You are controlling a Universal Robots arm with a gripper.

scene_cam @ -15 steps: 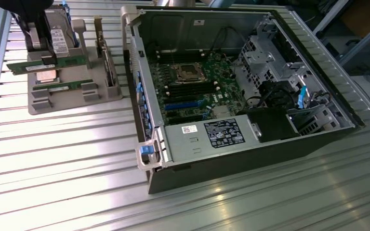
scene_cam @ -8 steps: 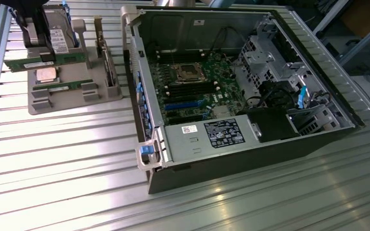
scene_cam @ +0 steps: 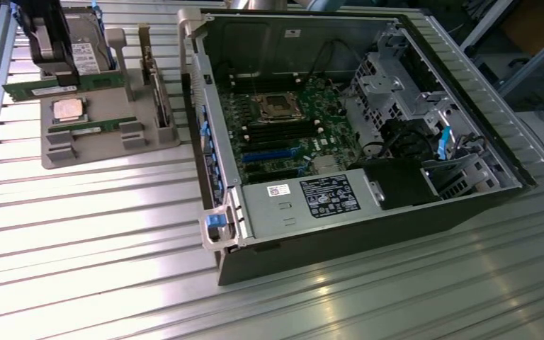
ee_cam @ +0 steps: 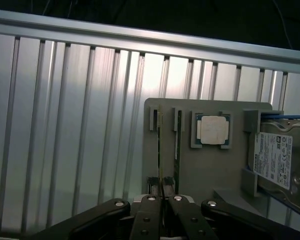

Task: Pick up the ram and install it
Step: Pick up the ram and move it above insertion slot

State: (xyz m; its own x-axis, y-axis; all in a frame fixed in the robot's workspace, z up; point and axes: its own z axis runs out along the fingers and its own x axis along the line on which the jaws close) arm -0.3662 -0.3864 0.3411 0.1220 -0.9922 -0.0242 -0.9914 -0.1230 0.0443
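**Ram Gripped Above the Parts Tray**

The gripper [scene_cam: 54,73] was clamped on the ram [scene_cam: 64,89], its fingers pressed against the two flat faces of the thin board. In the wrist view the ram [ee_cam: 161,150] ran edge-on, straight out from between the closed gripper [ee_cam: 162,189]. This grip probably kept the board upright and its long contact edge free for seating.

The ram hung clear of the grey parts tray [scene_cam: 111,145] and overhung the tray's edge at the exterior view's left. The tray's outer pair of support blocks stood vacant. The second ram [scene_cam: 93,129] sat on edge in the neighbouring blocks, just beside the processor [scene_cam: 67,110]. The blocks evidently held each stick on edge so that the fingers could close from above.

The hard drive [scene_cam: 88,53] stood at the tray's far end. The open computer case [scene_cam: 367,244] lay on the desk [scene_cam: 93,234] at the exterior view's right, and the ram was not yet near it.
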